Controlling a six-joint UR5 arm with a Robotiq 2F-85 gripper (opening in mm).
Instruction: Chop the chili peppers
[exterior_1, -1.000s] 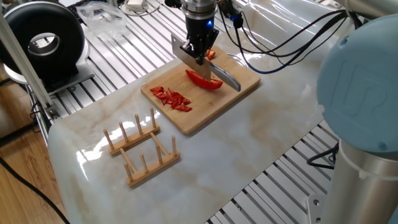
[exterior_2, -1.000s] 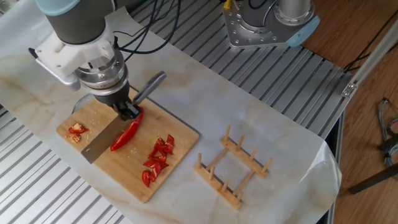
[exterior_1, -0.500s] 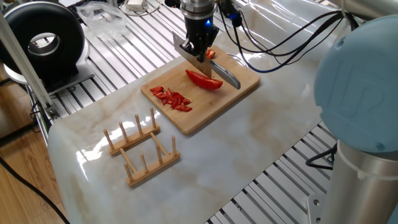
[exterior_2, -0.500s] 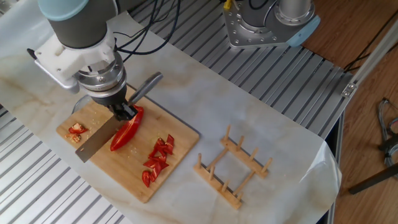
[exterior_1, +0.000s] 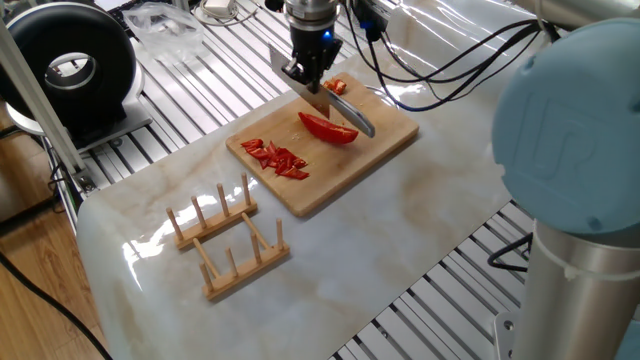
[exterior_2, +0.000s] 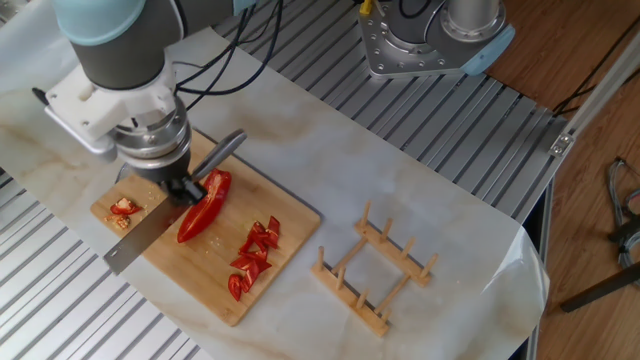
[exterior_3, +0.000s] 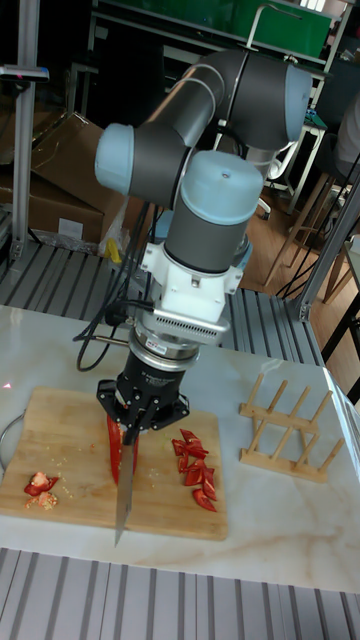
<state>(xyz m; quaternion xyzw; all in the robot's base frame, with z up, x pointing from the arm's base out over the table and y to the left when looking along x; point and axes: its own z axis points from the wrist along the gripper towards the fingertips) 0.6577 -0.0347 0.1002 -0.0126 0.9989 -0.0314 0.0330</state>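
A long red chili pepper half (exterior_1: 328, 128) (exterior_2: 203, 210) (exterior_3: 112, 445) lies on the wooden cutting board (exterior_1: 335, 172) (exterior_2: 190, 275) (exterior_3: 70, 425). A pile of small red chili bits (exterior_1: 281, 158) (exterior_2: 252, 258) (exterior_3: 195, 468) sits near one end of the board. My gripper (exterior_1: 308, 76) (exterior_2: 184, 186) (exterior_3: 140, 420) is shut on a knife (exterior_1: 345, 112) (exterior_2: 135, 243) (exterior_3: 122, 495). The blade runs alongside the whole half, on the side away from the cut bits. I cannot tell whether the edge touches the board.
A small stem scrap with seeds (exterior_1: 337, 87) (exterior_2: 123, 209) (exterior_3: 40, 485) lies at the board's other end. A wooden peg rack (exterior_1: 228, 240) (exterior_2: 375, 272) (exterior_3: 287, 430) stands beside the board. A black round device (exterior_1: 70, 62) and cables (exterior_1: 440, 70) are at the back.
My gripper and the knife have moved a little toward the stem-scrap end of the board. The chili half and the cut bits stay where they were.
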